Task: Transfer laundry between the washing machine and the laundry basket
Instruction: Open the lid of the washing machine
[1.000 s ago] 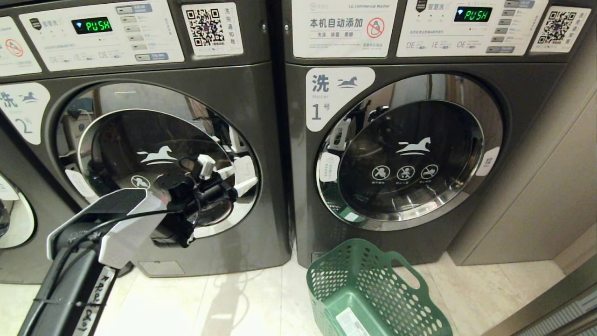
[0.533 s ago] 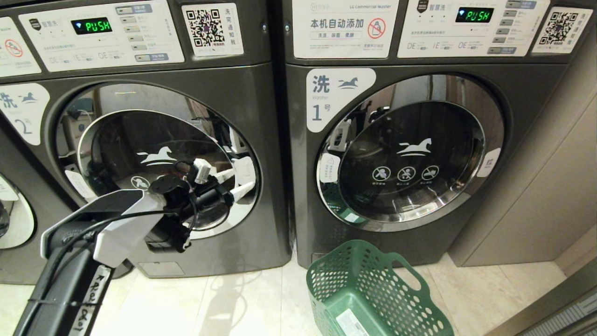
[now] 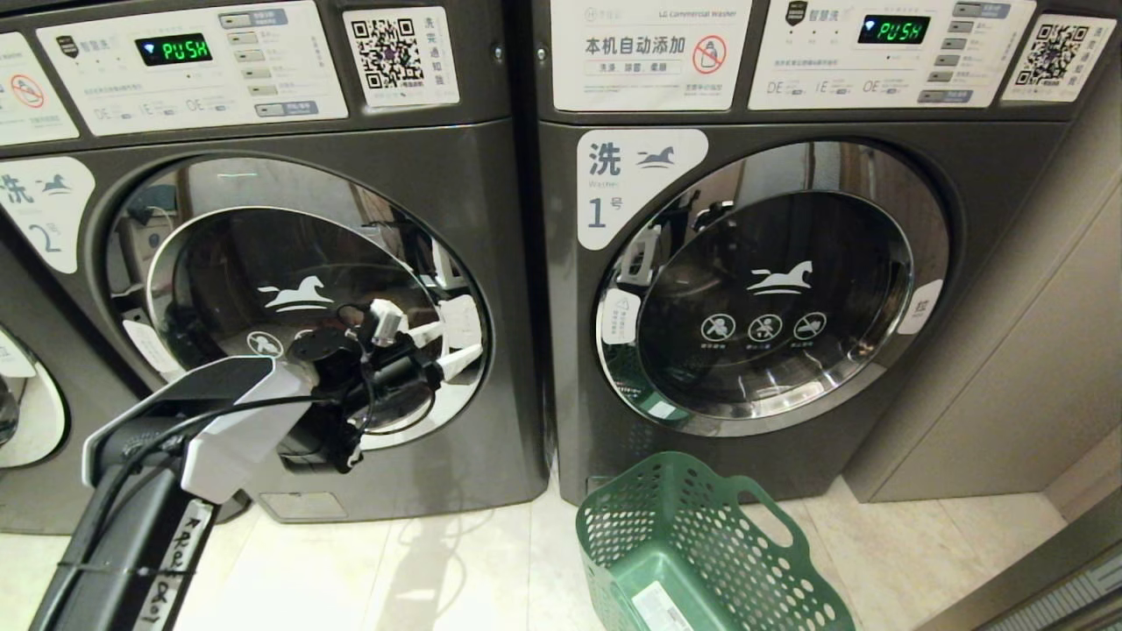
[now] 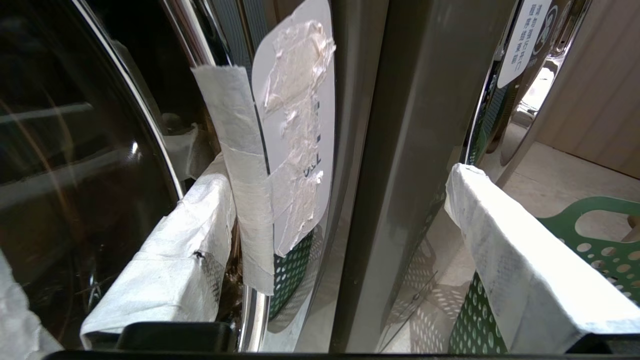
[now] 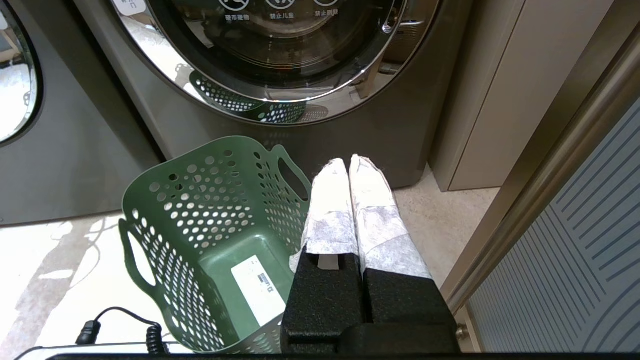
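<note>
The left gripper (image 3: 451, 343) is reaching, fingers spread wide and empty, at the right edge of the washing machine (image 3: 263, 289) marked "2" — its door is shut. The fingers could be slipping off the chrome ring (image 4: 192, 30) instead of hooking it. The right gripper (image 5: 352, 165) is hanging closed above the empty laundry basket (image 3: 692, 543) — no laundry showing.

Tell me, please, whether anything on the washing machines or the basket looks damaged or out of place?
Yes: the white sticker at the right edge of the washing machine door marked 2 is scuffed, crinkled and patched with white tape. The laundry basket stands upright, empty.
</note>
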`<state>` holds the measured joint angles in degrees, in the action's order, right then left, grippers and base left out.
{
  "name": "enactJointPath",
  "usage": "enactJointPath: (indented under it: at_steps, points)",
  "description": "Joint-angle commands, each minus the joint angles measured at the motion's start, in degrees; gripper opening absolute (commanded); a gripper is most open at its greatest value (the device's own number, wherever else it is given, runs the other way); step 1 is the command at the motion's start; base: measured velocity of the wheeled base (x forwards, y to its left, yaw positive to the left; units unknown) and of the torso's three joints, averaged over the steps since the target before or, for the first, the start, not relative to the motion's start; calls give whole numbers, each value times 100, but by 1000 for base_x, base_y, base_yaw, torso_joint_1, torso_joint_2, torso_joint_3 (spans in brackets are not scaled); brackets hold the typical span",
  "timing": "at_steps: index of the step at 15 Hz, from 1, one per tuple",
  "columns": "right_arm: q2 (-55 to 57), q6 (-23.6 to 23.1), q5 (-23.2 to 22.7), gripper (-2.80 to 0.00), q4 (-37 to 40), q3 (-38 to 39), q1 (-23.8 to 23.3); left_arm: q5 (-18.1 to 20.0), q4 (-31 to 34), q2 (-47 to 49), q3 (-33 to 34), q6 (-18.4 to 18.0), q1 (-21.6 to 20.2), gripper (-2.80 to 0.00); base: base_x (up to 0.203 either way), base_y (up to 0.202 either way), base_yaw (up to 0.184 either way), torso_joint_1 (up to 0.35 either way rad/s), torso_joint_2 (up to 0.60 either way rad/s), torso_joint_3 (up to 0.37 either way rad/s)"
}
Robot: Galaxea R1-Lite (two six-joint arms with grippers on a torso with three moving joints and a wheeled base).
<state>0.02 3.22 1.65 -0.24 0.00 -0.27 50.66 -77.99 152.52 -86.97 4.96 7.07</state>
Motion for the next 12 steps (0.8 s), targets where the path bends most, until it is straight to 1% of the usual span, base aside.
enactJointPath:
  at_steps: [1, 4, 5, 7, 8, 12]
  points:
    - [7, 3, 2, -280, -2, 0, 0, 18, 75, 115, -233, 5, 84, 0, 0, 0, 0, 0, 0, 0]
    - [7, 3, 2, -280, -2, 0, 0, 42, 144, 141, -303, -4, 137, 0, 0, 0, 0, 0, 0, 0]
    - [7, 3, 11, -280, -2, 0, 0, 137, 137, 140, -303, -9, 137, 0, 0, 0, 0, 0, 0, 0]
    - [7, 3, 2, -280, -2, 0, 0, 448, 115, 138, -303, -13, 137, 0, 0, 0, 0, 0, 0, 0]
    - [7, 3, 2, -280, -2, 0, 0, 532, 85, 138, -312, -19, 138, 0, 0, 0, 0, 0, 0, 0]
    - [7, 3, 2, -280, -2, 0, 0, 633, -141, 147, -303, -15, 302, 0, 0, 0, 0, 0, 0, 0]
